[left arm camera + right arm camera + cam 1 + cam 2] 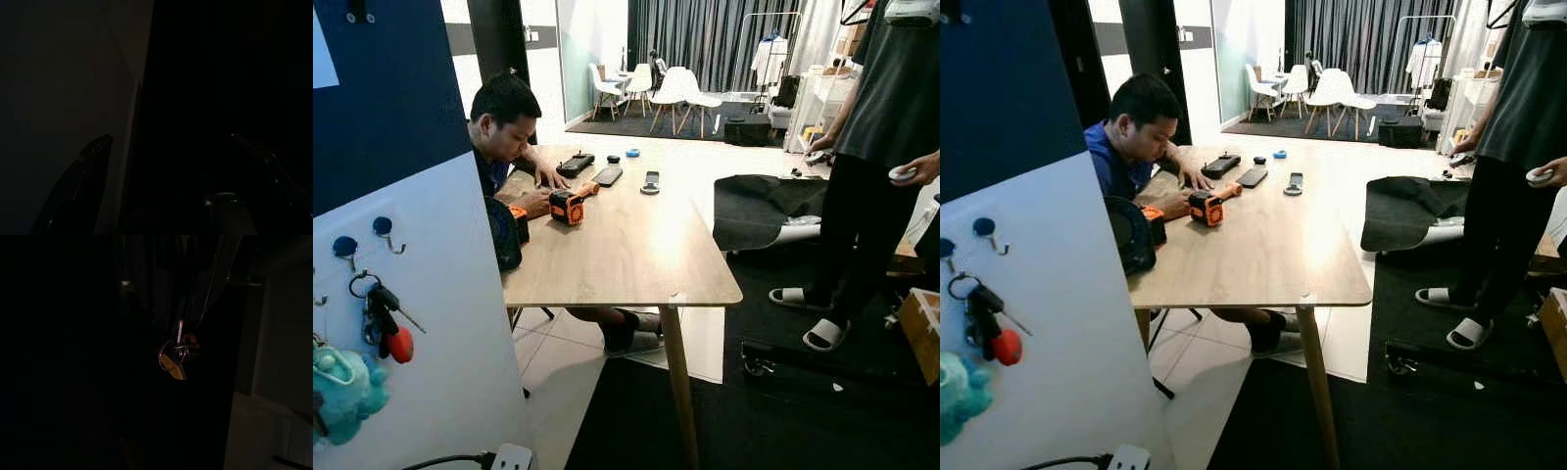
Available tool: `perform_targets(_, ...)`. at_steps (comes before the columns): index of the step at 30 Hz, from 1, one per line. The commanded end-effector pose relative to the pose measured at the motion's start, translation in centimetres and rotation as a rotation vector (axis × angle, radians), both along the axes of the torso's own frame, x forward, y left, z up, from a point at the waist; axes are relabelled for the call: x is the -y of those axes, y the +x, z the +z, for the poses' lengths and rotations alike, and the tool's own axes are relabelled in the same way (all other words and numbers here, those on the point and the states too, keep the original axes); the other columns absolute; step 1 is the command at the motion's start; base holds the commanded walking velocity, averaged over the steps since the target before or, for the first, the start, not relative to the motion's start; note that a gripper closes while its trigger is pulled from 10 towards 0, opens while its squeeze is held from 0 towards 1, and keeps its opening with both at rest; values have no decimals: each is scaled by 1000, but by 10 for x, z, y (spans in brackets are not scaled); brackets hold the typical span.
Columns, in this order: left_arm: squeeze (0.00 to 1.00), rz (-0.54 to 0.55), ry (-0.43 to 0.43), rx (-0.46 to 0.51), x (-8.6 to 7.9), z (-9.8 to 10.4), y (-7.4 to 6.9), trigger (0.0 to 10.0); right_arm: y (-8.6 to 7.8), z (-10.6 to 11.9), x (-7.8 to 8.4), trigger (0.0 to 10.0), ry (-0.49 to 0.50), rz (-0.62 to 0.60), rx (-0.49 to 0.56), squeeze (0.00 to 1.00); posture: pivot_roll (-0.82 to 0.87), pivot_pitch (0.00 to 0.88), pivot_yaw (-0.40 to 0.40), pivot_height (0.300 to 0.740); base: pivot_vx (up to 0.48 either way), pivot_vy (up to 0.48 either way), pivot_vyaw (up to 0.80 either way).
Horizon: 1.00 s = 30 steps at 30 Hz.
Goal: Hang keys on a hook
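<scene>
Dangling in the dark right wrist view's centre, your key bunch (pixel 175 357) is light, loose and swing-prone, so pinch its ring, though you cannot tell how the right gripper's fingers stand, while the left gripper (pixel 171 147) gapes empty.

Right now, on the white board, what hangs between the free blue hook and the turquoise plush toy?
In the left eye view, a key bunch with a red fob hangs between the blue hook and the plush toy.

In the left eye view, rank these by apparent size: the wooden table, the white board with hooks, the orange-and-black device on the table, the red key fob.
1-2. White board and wooden table: comparable; the board is nearer, so unsure.
3. Orange-and-black device.
4. Red key fob, though it is nearer.
</scene>
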State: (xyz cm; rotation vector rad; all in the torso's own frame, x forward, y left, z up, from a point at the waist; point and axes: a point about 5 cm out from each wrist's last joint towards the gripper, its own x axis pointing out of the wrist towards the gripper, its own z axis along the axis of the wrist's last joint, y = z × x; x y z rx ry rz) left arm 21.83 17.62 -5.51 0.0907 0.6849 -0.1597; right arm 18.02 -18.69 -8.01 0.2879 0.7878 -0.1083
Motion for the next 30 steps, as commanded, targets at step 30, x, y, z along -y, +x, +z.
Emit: perform_targets(30, 0, -30, 4, -15, 6, -1, 1, 10000, -3, -1, 3, 10000, -5, -11, -17, 0, 66, 25, 28, 740, 0, -225, 0)
